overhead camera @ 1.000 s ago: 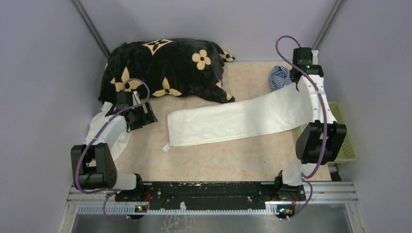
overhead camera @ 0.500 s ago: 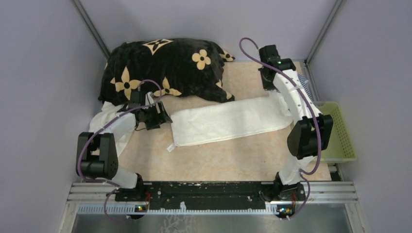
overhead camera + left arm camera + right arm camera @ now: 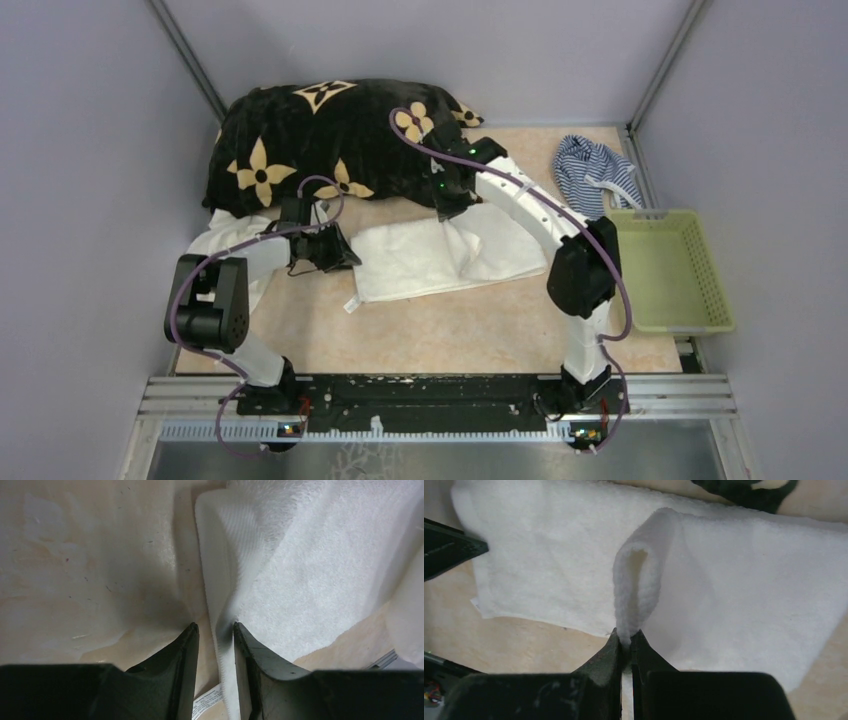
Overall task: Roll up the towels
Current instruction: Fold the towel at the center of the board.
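A long white towel (image 3: 410, 262) lies across the middle of the table, its right part doubled back over itself. My right gripper (image 3: 450, 205) is shut on a raised fold of it (image 3: 636, 575), held just above the flat layer (image 3: 549, 555). My left gripper (image 3: 340, 255) is at the towel's left end. In the left wrist view its jaws (image 3: 216, 627) stand slightly apart, astride the towel's hem (image 3: 220, 595), with bare table showing beside the hem. A second white towel (image 3: 225, 245) lies crumpled under my left arm.
The black pillow with tan flowers (image 3: 330, 140) fills the back left, close behind both grippers. A blue-and-white striped garment (image 3: 590, 170) lies at the back right. A green basket (image 3: 665, 270) stands at the right edge.
My right gripper has swept left from the back right corner, carrying the towel's right end over the towel. My left gripper has moved right to the towel's left end.
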Motion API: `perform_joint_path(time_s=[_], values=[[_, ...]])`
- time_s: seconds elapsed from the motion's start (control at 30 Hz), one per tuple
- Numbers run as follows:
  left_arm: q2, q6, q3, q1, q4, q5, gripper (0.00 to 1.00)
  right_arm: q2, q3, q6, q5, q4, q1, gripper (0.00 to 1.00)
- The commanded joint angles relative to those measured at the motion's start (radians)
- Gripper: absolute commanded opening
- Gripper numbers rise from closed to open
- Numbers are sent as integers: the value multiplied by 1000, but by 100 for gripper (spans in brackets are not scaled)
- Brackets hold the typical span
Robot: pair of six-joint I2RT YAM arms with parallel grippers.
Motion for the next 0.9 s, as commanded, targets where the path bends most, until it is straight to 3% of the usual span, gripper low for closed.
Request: perform_joint_path(time_s=[0.0,0.3,0.87], values=[[26,-8,-41,-9,36,28,37,63,90,154,-119,98,46,0],[30,-4,-60,-14,59,46,31,230,273,235,-241,134,128,0],[20,-9,-77,-20,70,44,27,380,331,330,-345,206,175,0]])
